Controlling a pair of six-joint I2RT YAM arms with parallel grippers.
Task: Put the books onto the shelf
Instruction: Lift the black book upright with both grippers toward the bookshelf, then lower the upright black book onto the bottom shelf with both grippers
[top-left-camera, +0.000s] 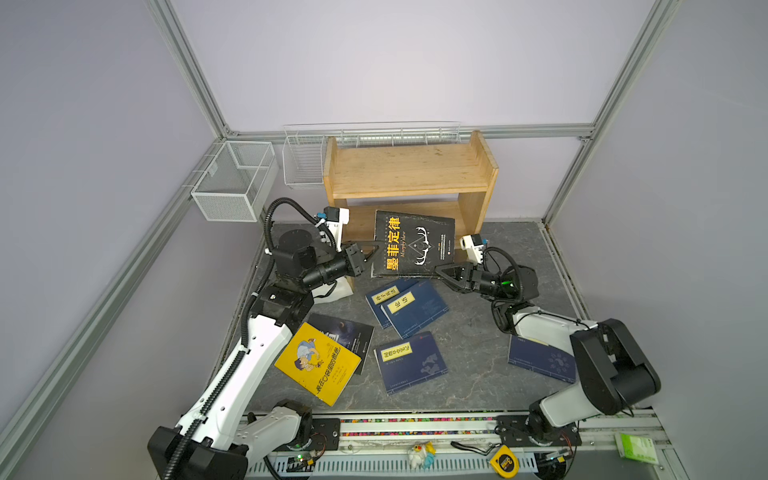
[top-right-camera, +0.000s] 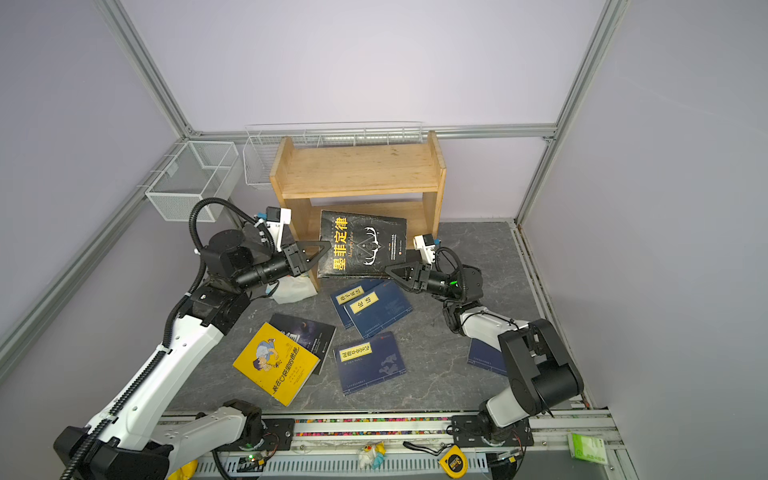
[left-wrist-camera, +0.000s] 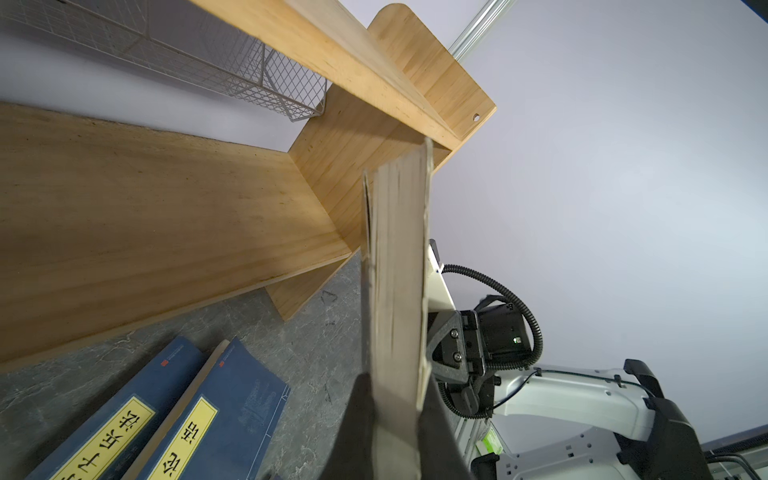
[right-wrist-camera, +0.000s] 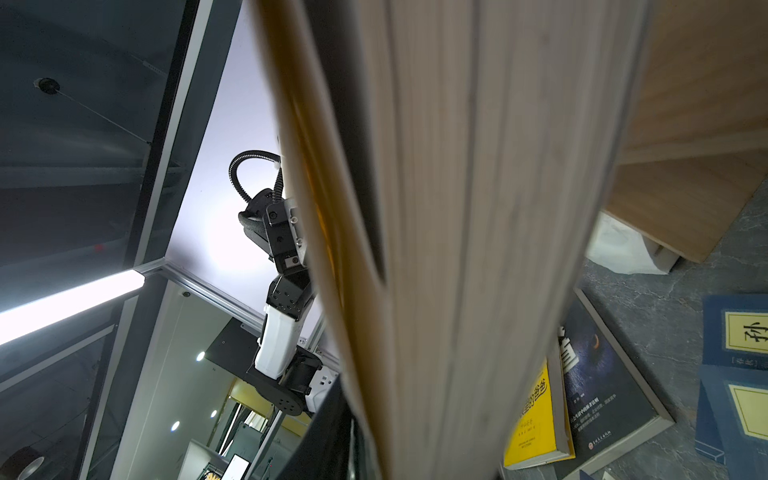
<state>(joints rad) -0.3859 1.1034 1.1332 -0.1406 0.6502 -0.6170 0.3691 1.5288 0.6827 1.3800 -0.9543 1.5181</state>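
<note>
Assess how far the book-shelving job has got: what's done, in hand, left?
Done: nothing; the wooden shelf holds no books. In hand: the black Murphy's Law book, shut in the left claw, right claw at its corner, tilted before the lower level. Left: yellow book, second black book, four navy books on the table.

A white mesh basket (top-left-camera: 232, 183) hangs on the left wall rail, and just to its right a long white wire rack (top-left-camera: 399, 133) runs along the back wall. A white soft packet (top-right-camera: 293, 289) lies on the dark stone-patterned mat (top-left-camera: 478, 357), near its left edge. Along the front rail are a small toy figure (top-left-camera: 420, 454), a yellow tape measure (top-left-camera: 504, 460) just to its right, and a green box (top-left-camera: 636, 446) at the far right.
</note>
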